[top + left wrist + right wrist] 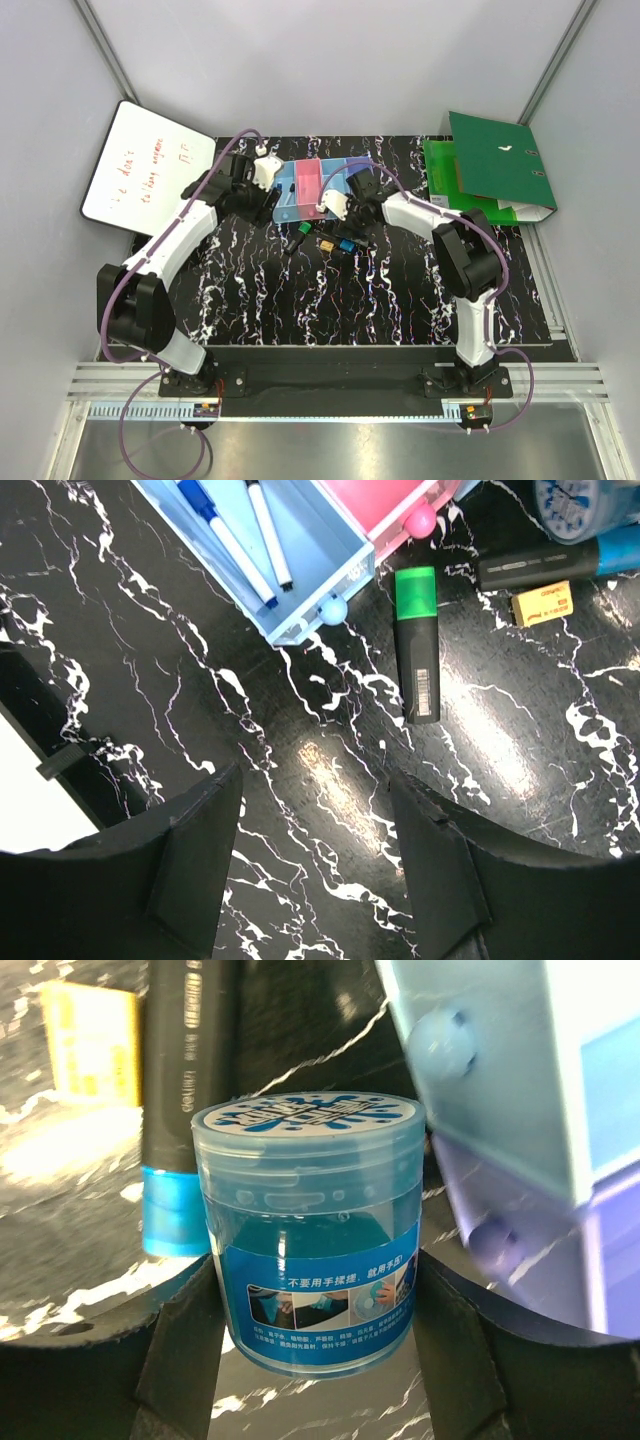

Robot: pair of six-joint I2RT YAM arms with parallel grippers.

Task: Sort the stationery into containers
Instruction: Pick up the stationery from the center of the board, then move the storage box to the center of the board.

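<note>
Right pincer (315,1345) has its fingers (185,1360) close on both sides of the round blue jar (305,1230) and seems to grip it, though the contact is not sharp to see. Just beyond the jar lies a black marker (190,1060) with a blue cap, and to the right stand the blue bin (530,1070) and the purple bin (560,1260). Left pincer (312,810) is spread wide and empty, with a green-black marker (417,645) lying ahead of it, slightly to the right, and the light blue bin (335,580) with two white markers (262,535) further ahead.
</note>
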